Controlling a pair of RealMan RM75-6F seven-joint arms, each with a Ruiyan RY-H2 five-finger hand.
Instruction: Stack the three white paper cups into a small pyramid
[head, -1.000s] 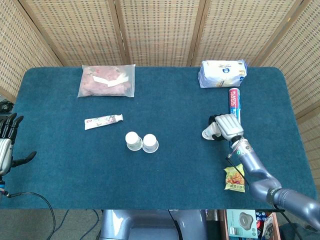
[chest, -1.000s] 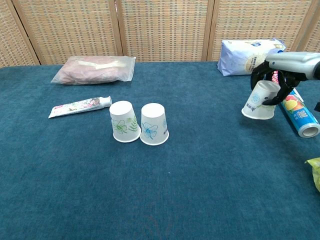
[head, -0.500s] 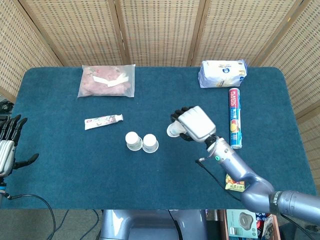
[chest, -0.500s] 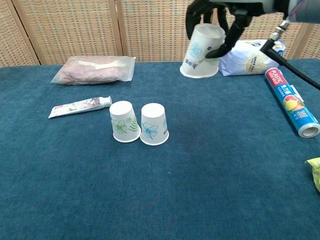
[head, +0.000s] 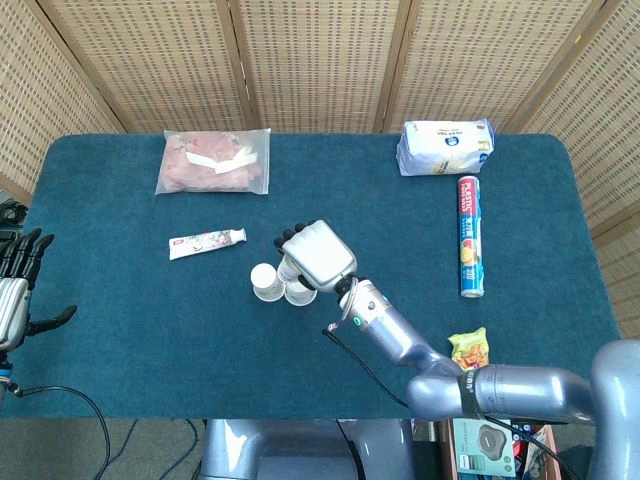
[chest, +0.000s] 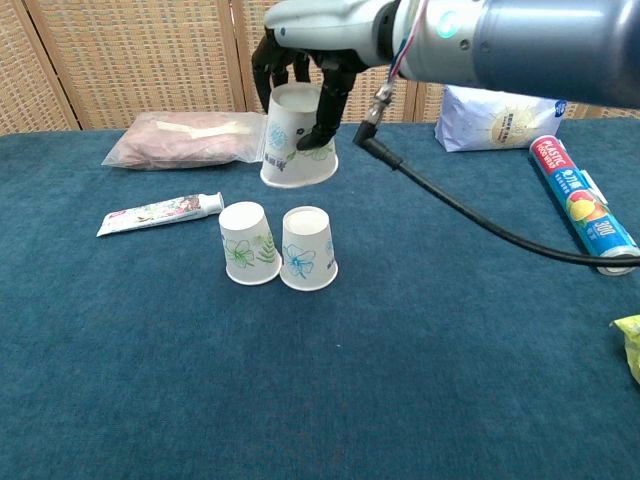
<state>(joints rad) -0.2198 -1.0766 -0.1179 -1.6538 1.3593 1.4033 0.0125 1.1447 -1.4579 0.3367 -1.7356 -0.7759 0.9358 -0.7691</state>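
Two white paper cups stand upside down and side by side on the blue table: the left cup (chest: 248, 243) (head: 265, 281) and the right cup (chest: 308, 248) (head: 300, 292). My right hand (chest: 305, 62) (head: 318, 254) holds the third cup (chest: 297, 137) upside down in the air, a little above and behind the pair. In the head view the hand hides most of that cup. My left hand (head: 15, 285) hangs open off the table's left edge, fingers spread, holding nothing.
A toothpaste tube (chest: 160, 212) lies left of the cups. A clear bag of pink contents (chest: 188, 139) sits at the back left, a white packet (chest: 495, 113) at the back right, a plastic-wrap roll (chest: 584, 204) and a snack bag (head: 468, 352) at the right.
My right hand has carried the third cup leftward across the table, from the right side near the roll to just above the two standing cups. The left hand has barely moved.
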